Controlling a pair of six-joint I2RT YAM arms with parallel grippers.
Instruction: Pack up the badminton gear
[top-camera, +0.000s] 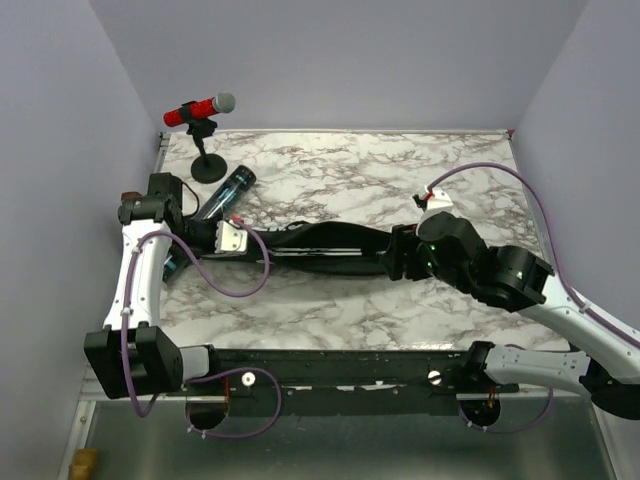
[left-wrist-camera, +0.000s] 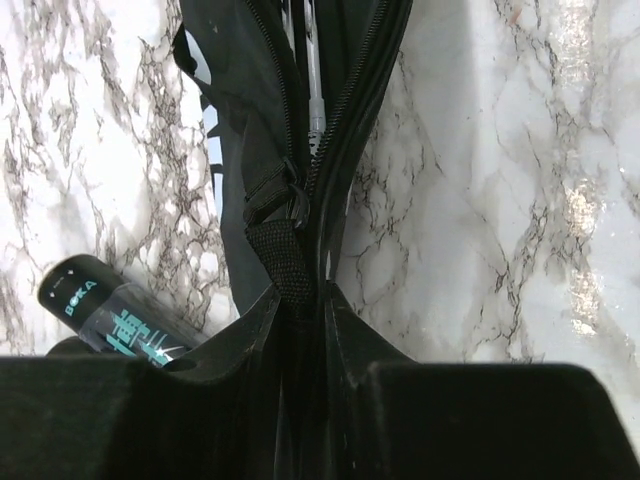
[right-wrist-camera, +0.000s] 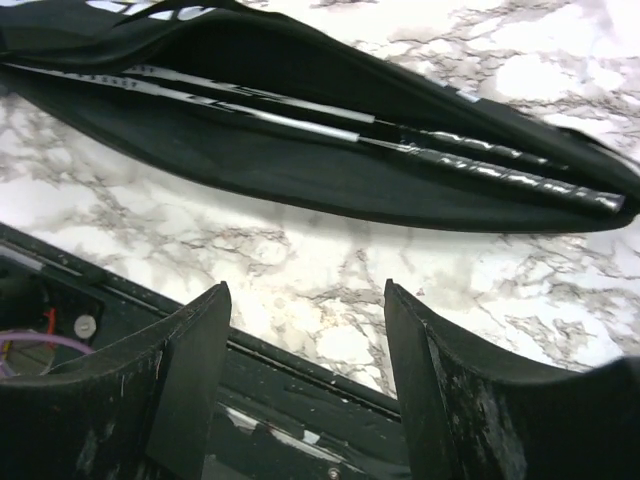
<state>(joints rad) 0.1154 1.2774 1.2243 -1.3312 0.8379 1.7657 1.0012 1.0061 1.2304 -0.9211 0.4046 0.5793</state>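
The black racket bag (top-camera: 320, 250) lies across the middle of the marble table, its zipper partly open. Two rackets (right-wrist-camera: 300, 125) lie inside it, their dark handles (right-wrist-camera: 520, 180) towards the right end; a shaft (left-wrist-camera: 314, 90) shows through the zipper gap. My left gripper (top-camera: 232, 238) (left-wrist-camera: 305, 295) is shut on the woven tab (left-wrist-camera: 285, 255) at the bag's left end. The black tube (top-camera: 225, 190) (left-wrist-camera: 110, 315) with teal lettering lies just beside that end. My right gripper (top-camera: 397, 256) (right-wrist-camera: 305, 300) hovers open at the bag's right end, with only bare marble between its fingers.
A red microphone (top-camera: 200, 110) on a black stand sits at the back left corner. The black front rail (right-wrist-camera: 300, 370) of the table runs along its front edge. Purple walls close in on both sides.
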